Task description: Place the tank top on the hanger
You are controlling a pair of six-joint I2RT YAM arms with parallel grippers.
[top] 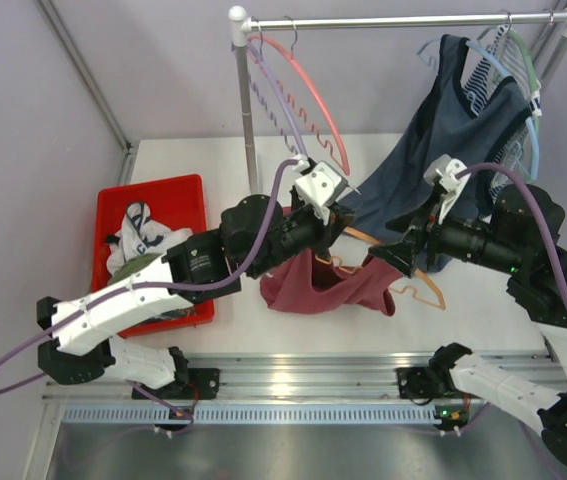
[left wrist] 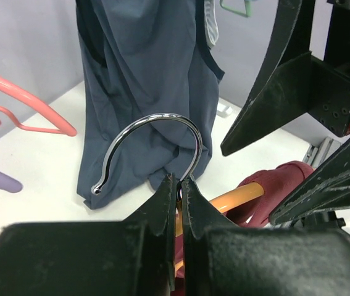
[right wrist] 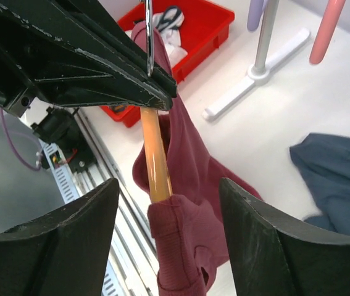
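Note:
My left gripper (top: 335,222) is shut on the neck of the orange hanger (top: 421,287), just below its metal hook (left wrist: 162,123). It holds the hanger above the table. The maroon tank top (top: 323,285) hangs from the hanger, draped down to the table. In the right wrist view one strap (right wrist: 184,237) is wrapped over the orange arm (right wrist: 155,157). My right gripper (top: 388,262) is open, and its jaws stand on either side of that strap and arm (right wrist: 167,185) without touching them. The left wrist view (left wrist: 179,182) shows the closed jaws pinching the hook's stem.
A red bin (top: 103,250) with clothes sits at the left. A rail (top: 393,20) at the back carries a pink-red hanger (top: 313,90), a lilac hanger (top: 278,100) and a dark blue-grey top (top: 443,150) that hangs close behind both grippers. The rack's foot (right wrist: 249,80) rests on the table.

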